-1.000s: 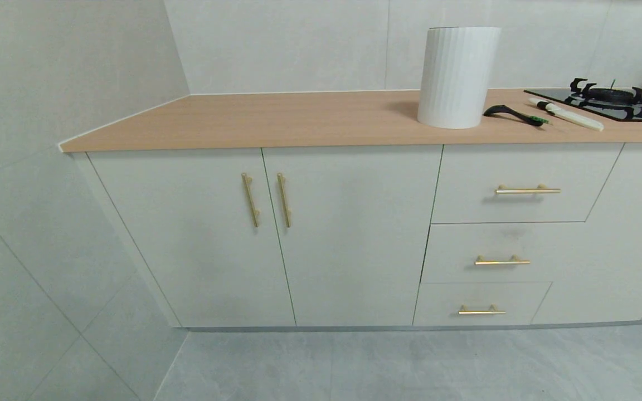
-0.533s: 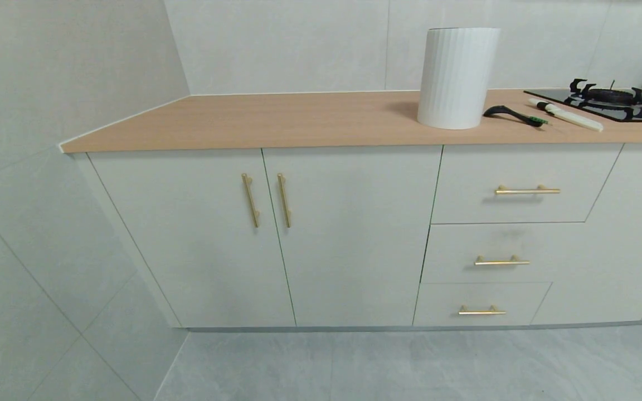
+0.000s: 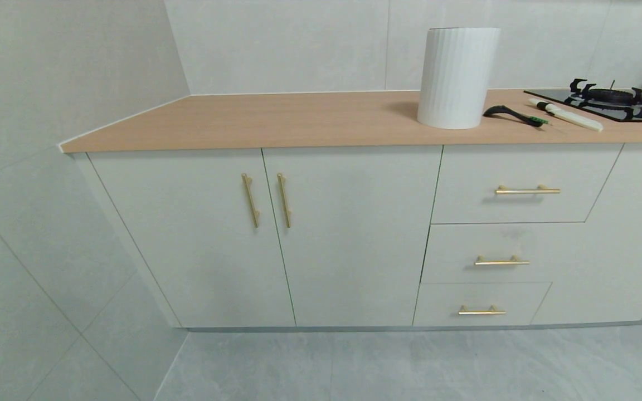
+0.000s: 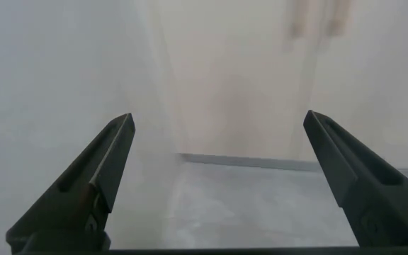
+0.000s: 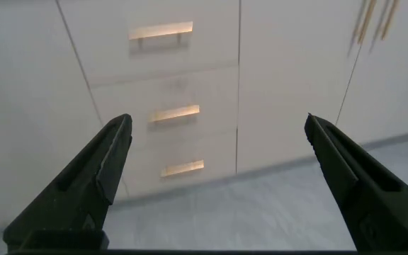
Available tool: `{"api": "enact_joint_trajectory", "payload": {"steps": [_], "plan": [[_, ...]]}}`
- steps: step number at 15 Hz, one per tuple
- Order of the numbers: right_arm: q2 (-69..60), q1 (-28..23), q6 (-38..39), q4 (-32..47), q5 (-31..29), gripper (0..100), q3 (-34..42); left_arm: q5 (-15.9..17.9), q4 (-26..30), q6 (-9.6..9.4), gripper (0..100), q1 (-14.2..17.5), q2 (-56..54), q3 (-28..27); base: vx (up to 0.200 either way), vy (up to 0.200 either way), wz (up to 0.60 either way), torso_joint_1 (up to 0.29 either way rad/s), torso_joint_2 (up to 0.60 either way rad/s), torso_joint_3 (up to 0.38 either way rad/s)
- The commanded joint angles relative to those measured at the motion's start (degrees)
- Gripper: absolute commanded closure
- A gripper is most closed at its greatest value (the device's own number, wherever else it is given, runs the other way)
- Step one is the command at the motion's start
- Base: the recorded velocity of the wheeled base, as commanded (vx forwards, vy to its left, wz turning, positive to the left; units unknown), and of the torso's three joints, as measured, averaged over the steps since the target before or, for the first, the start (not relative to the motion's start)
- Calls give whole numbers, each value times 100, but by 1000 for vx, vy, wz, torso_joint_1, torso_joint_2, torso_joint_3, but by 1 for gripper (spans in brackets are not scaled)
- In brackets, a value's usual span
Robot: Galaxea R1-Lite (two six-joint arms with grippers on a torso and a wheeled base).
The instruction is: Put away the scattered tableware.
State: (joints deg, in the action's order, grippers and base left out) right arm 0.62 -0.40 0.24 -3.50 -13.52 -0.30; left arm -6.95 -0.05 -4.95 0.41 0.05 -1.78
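Gaping empty, left claw [image 4: 218,115] and right claw [image 5: 217,117]; hob [image 3: 616,106] cut off at right edge.

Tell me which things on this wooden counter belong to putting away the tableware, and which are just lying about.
Job: black spoon-like utensil; long white knife; likely the tall white ribbed cylindrical holder.
Just there: black gas hob; pale cabinet doors; pale drawers with gold bar handles.

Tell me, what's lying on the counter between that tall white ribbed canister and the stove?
Two utensils, in the head view: a black spoon-like tool beside the white canister, and a white knife-like tool along the stove edge.
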Motion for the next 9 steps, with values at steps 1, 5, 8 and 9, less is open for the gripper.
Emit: {"api": "enact_joint_trajectory", "payload": {"steps": [1,5,8,9], "plan": [[-62,14,-86,77,121,0,30,273,-21,55,0,2,4,90,0,0,0,0,0,0],[-45,49,151,253,1018,0,30,994,-39,258,0,-41,4,160,0,0,0,0,0,0],[-53,49,-77,350,1115,0,30,809,-57,469,0,-41,4,160,0,0,0,0,0,0],[-53,49,-86,350,1132,0,30,809,-57,469,0,-41,4,160,0,0,0,0,0,0]]}}
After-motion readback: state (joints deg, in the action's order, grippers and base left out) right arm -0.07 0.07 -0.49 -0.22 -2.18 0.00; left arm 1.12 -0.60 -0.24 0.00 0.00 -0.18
